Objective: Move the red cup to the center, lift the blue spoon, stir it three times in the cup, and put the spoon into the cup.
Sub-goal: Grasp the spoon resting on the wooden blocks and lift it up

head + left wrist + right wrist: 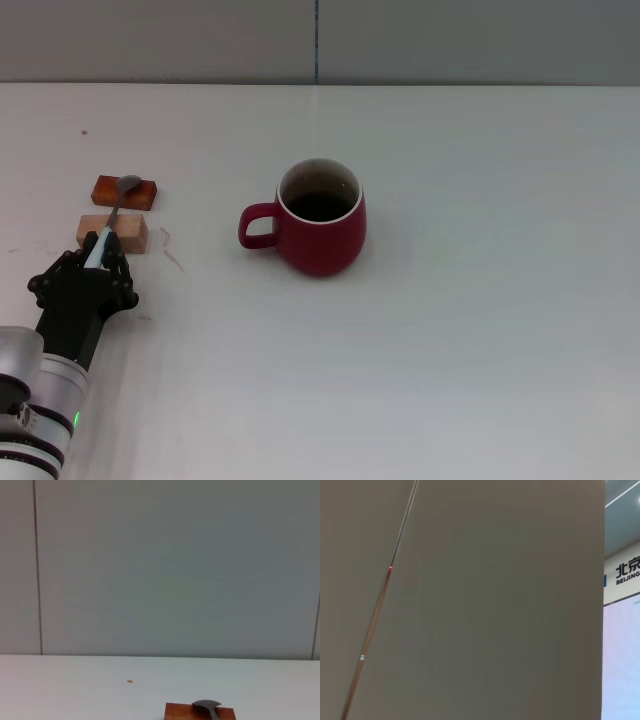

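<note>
The red cup stands upright in the middle of the white table, its handle pointing to the left. The blue spoon lies across two small wooden blocks at the left, with its grey bowl on the farther, darker block. My left gripper is at the near end of the light blue handle, and its black fingers are closed around it. The left wrist view shows the spoon bowl resting on the dark block. The right gripper is out of view.
The nearer, paler wooden block lies under the spoon's neck. A small reddish speck marks the table at the far left. A grey wall rises behind the table's far edge. The right wrist view shows mostly a wall panel, with part of a sign at the right edge.
</note>
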`<state>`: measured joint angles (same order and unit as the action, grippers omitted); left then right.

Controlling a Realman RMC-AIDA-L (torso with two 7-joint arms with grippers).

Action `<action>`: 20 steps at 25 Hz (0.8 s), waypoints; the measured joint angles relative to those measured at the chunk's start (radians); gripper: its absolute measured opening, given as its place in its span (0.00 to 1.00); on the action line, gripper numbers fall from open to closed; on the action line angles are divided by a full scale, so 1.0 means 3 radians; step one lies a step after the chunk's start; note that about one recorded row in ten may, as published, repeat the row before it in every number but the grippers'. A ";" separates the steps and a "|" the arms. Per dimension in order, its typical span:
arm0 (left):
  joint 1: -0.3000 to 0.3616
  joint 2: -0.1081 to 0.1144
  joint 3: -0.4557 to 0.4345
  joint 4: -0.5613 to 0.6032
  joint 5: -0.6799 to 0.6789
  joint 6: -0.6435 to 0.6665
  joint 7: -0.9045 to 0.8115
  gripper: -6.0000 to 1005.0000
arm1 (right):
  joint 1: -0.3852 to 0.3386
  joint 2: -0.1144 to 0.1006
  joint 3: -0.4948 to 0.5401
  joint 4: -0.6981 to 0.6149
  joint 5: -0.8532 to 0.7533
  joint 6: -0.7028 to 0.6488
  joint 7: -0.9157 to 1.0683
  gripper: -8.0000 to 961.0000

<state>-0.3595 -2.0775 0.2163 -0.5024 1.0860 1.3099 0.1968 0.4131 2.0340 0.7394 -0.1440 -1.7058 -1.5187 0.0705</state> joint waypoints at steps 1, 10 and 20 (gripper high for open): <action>-0.0002 0.0001 0.0000 0.0001 0.0000 -0.0002 0.0000 0.18 | 0.0000 0.0000 0.0000 0.0000 0.0000 0.0000 0.0000 0.71; 0.0003 0.0008 -0.0005 0.0012 0.0000 -0.0023 -0.0124 0.18 | -0.0006 0.0005 0.0000 0.0008 0.0001 0.0000 0.0000 0.71; 0.0000 0.0018 0.0019 0.0003 0.0000 -0.0028 -0.0499 0.18 | -0.0013 0.0012 0.0000 0.0016 0.0014 0.0000 0.0000 0.71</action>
<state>-0.3595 -2.0720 0.2219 -0.5017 1.0860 1.3016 0.0470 0.4092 2.0377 0.7394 -0.1392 -1.7016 -1.5186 0.0705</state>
